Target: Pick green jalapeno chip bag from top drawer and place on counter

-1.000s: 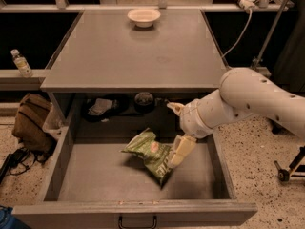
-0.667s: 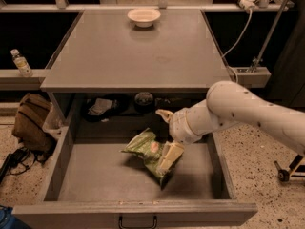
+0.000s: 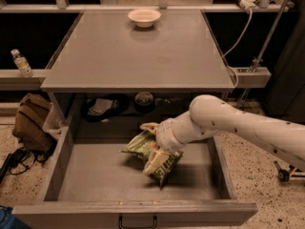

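Observation:
The green jalapeno chip bag point(image 3: 137, 148) lies crinkled on the bottom of the top drawer point(image 3: 95, 175), near its middle. The drawer is pulled fully out below the counter point(image 3: 138, 51). My gripper point(image 3: 152, 145) reaches in from the right on the white arm and sits right over the bag. It is open. One cream finger point(image 3: 148, 126) is at the bag's far edge and the other finger point(image 3: 155, 163) lies on its near right part. The gripper hides the middle of the bag.
A white bowl point(image 3: 144, 17) stands at the back of the counter. A dark shelf with clutter point(image 3: 102, 106) lies behind the drawer. A brown bag point(image 3: 31, 123) and cables are on the floor to the left, and a water bottle point(image 3: 21, 63) stands on the left ledge.
My arm has moved left and lower into the drawer. The gripper has gone from the bag's right side to directly over it. The bag has not moved.

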{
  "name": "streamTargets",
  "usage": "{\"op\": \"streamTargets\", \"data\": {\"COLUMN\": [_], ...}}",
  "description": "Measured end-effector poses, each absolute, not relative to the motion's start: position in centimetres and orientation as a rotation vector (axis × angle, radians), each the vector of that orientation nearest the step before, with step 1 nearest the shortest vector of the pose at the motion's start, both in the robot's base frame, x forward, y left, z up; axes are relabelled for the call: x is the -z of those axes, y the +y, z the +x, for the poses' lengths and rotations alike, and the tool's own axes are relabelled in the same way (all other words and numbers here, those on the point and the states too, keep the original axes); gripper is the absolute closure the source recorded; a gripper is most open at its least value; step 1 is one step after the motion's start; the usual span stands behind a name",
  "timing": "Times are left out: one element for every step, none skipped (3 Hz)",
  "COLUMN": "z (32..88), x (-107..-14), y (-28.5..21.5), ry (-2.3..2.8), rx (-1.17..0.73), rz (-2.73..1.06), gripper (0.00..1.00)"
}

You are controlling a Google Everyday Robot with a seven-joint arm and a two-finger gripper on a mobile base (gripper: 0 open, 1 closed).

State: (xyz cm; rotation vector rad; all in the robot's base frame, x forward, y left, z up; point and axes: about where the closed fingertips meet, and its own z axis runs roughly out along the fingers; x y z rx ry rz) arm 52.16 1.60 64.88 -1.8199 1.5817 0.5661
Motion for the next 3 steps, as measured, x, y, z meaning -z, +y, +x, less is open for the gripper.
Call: {"op": "streamTargets", "data": {"z": [52.15,52.15,51.68], "x": [-64.74,-64.74,-65.69], "y": [1.64,1.64,1.13], "ry": [1.582,1.582,1.579], "rx": [-0.569,-0.569,-0.572], "rz": [-1.819,-1.819,-1.799], "gripper": [0.41,0.64,0.87]}}
